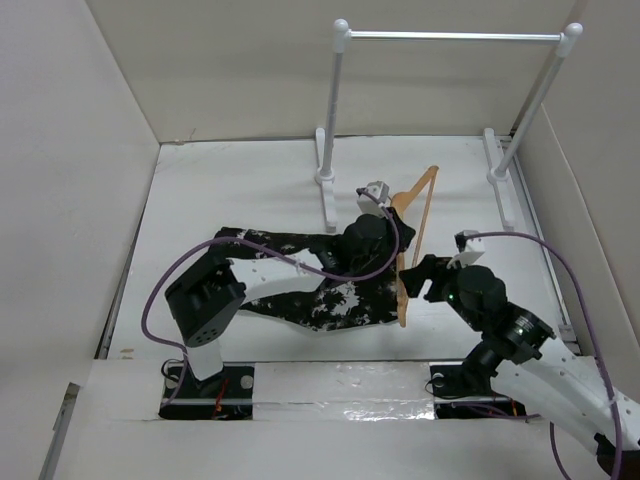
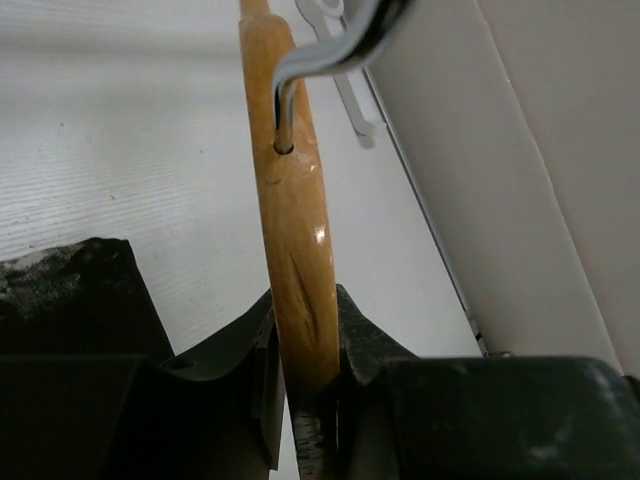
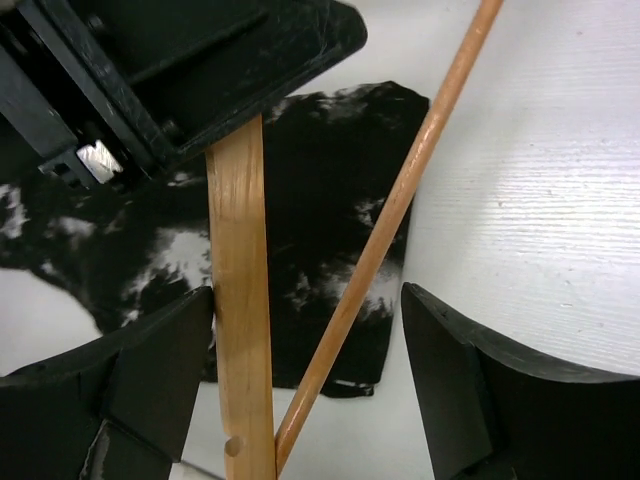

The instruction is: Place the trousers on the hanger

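Note:
The trousers (image 1: 300,285), black with white splatter, lie flat on the table in front of the left arm. They also show in the right wrist view (image 3: 310,220). The tan wooden hanger (image 1: 418,232) is held tilted above their right end. My left gripper (image 1: 392,222) is shut on the hanger's wooden body (image 2: 298,240) just below the metal hook (image 2: 300,70). My right gripper (image 1: 412,280) is open around the hanger's lower end. The flat arm (image 3: 240,300) and the round bar (image 3: 385,235) both pass between its fingers, and the arm rests against its left finger (image 3: 160,375).
A white pole rack (image 1: 450,36) with ball-topped posts stands at the back, its feet (image 1: 325,175) just behind the hanger. White walls close in the left, back and right sides. Bare table (image 1: 480,215) lies right of the hanger.

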### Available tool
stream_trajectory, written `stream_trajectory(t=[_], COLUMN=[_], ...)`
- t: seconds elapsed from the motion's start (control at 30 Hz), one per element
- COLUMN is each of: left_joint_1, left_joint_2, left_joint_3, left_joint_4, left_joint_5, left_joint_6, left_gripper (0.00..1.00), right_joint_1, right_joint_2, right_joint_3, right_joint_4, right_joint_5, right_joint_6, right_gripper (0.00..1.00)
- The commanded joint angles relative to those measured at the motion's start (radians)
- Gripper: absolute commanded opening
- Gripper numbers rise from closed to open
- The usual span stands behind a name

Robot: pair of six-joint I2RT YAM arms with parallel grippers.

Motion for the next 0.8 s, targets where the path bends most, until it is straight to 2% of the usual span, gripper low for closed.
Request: stream_trajectory(t=[0.0,0.1,0.13,0.2,0.23,0.27,0.33,0.4,0.5,0.57,0.6,0.67,0.7,0.73,0.77], left_joint_1=[-0.019,-0.050,-0.050,-0.050,-0.050,-0.050,-0.050,-0.050,-0.072,-0.107,-0.107,-0.141,-0.141,-0.151,-0.151], left_joint_2=[-0.087,-0.087,-0.083,-0.064,-0.057,-0.042,-0.023,-0.009,-0.006,0.003,0.008,0.023,0.029,0.037,0.060], left_joint_3=[-0.136,-0.218,-0.242,-0.298,-0.310,-0.322,-0.350,-0.377,-0.440,-0.476,-0.483,-0.500,-0.510,-0.510,-0.507], left_joint_4=[0.173,0.271,0.330,0.390,0.430,0.449,0.505,0.568,0.650,0.741,0.742,0.785,0.797,0.811,0.819], left_joint_5=[0.019,-0.042,-0.062,-0.076,-0.096,-0.104,-0.116,-0.128,-0.168,-0.235,-0.236,-0.305,-0.325,-0.334,-0.326], left_joint_6=[-0.002,-0.040,-0.056,-0.102,-0.114,-0.122,-0.151,-0.174,-0.201,-0.229,-0.229,-0.248,-0.254,-0.258,-0.264], left_gripper=[0.00,0.00,0.00,0.00,0.00,0.00,0.00,0.00,0.00,0.00,0.00,0.00,0.00,0.00,0.00], right_joint_1=[-0.010,-0.010,-0.010,-0.010,-0.010,-0.010,-0.033,-0.068,-0.116,-0.225,-0.225,-0.315,-0.338,-0.354,-0.363], right_joint_2=[-0.090,-0.142,-0.147,-0.151,-0.150,-0.144,-0.084,0.026,0.120,0.202,0.235,0.296,0.345,0.365,0.387], right_joint_3=[0.062,0.065,0.065,0.057,0.051,0.044,0.021,0.030,0.042,0.019,0.019,0.018,0.011,0.004,-0.005], right_joint_4=[-0.062,-0.070,-0.073,-0.073,-0.068,-0.044,-0.001,0.031,0.096,0.201,0.223,0.267,0.293,0.327,0.384], right_joint_5=[0.039,0.007,0.002,0.005,0.015,0.019,-0.001,0.001,-0.022,-0.133,-0.134,-0.252,-0.293,-0.391,-0.421], right_joint_6=[-0.013,-0.003,-0.002,0.007,0.013,0.012,-0.020,-0.032,-0.074,-0.131,-0.131,-0.154,-0.164,-0.175,-0.175], right_gripper=[0.77,0.76,0.71,0.56,0.36,0.25,0.11,0.01,0.00,0.00,0.00,0.00,0.01,0.08,0.10])
